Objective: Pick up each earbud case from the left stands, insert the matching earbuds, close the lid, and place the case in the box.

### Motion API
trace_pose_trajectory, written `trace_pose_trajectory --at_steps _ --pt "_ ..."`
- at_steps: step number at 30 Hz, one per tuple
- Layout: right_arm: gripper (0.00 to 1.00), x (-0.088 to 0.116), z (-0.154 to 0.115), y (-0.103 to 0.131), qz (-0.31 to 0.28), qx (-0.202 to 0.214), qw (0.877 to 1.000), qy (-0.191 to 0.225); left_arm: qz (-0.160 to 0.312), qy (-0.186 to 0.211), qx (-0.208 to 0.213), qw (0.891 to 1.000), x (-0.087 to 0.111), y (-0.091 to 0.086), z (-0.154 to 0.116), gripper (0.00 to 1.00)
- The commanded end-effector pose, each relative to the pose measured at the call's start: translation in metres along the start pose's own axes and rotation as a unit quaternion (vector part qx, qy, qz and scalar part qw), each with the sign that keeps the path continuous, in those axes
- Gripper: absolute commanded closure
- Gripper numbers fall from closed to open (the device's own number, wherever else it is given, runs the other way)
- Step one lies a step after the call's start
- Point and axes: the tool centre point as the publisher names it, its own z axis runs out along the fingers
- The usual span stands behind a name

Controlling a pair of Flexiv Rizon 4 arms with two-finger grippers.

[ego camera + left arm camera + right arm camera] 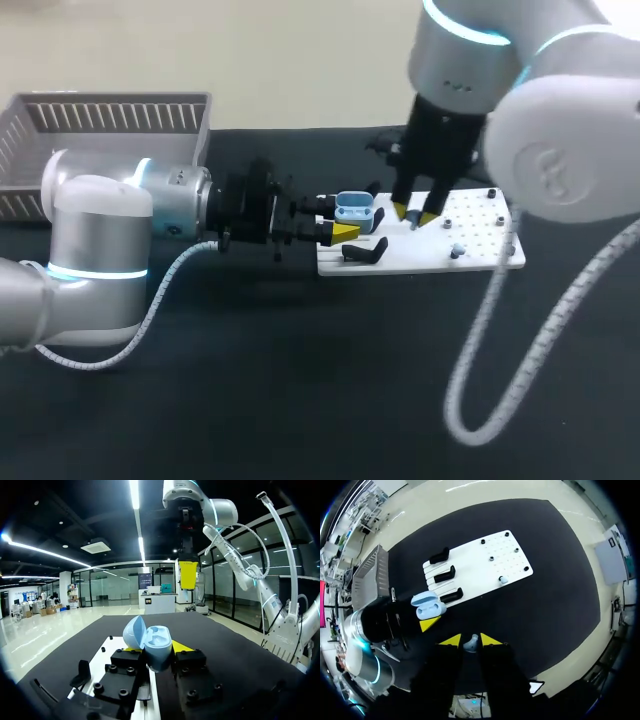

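A light blue earbud case (355, 210) with its lid open is held over the left end of the white board (480, 250); my left gripper (340, 220) is shut on it from both sides. In the left wrist view the case (152, 647) sits between the fingers, its lid tipped back. My right gripper (418, 214) hangs above the board, just right of the case, shut on a small pale earbud (470, 644). Another earbud (503, 579) rests on the board (485, 555).
Three black stands (445, 574) line the board's left end, all without cases. A grey slatted basket (100, 125) stands at the table's back left. Small black pegs dot the board's right part. Black table surface surrounds the board.
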Motion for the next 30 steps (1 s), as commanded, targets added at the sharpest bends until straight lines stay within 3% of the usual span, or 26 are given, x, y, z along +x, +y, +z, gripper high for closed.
trace_pose_trajectory --at_steps 1,9,15,30 --pt "1.00 -0.002 0.001 0.012 0.012 0.009 1.000 -0.011 0.002 -0.002 -0.003 1.000 0.001 -0.002 0.000 1.00" --pt "1.00 -0.006 -0.004 0.036 0.020 0.033 0.999 -0.029 0.002 -0.002 -0.003 1.000 0.001 -0.002 0.000 1.00" --pt "1.00 -0.006 -0.007 0.054 0.021 0.028 0.999 -0.034 0.002 -0.002 -0.003 1.000 0.001 -0.002 0.000 1.00" --pt "1.00 -0.007 -0.009 0.056 0.028 0.018 0.999 -0.029 0.001 -0.006 -0.002 1.000 0.000 0.002 0.017 1.00"
